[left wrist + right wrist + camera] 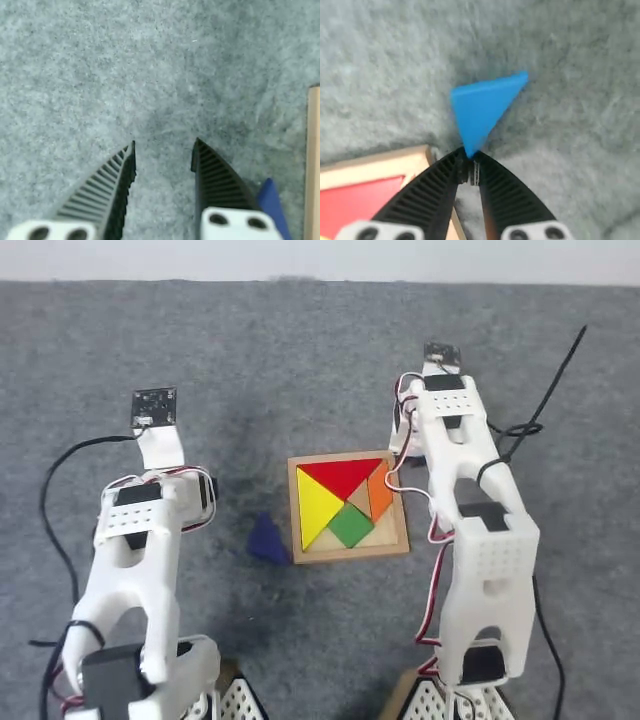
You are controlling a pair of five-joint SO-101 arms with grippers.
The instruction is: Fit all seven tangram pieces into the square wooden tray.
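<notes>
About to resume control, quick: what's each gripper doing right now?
Left gripper: open, holding nothing.
Right gripper: shut on a corner of the light blue triangle.

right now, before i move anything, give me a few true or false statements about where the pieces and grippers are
1. The left gripper is open over bare carpet. True.
2. The red triangle lies on the carpet outside the tray. False: it sits inside the tray.
3. A dark blue piece lies on the carpet beside the tray. True.
4. The tray holds all seven pieces. False: bare wood shows in it, and both blue pieces are outside it.
5. The right gripper is wide open. False: it is shut on a corner of the light blue triangle.
</notes>
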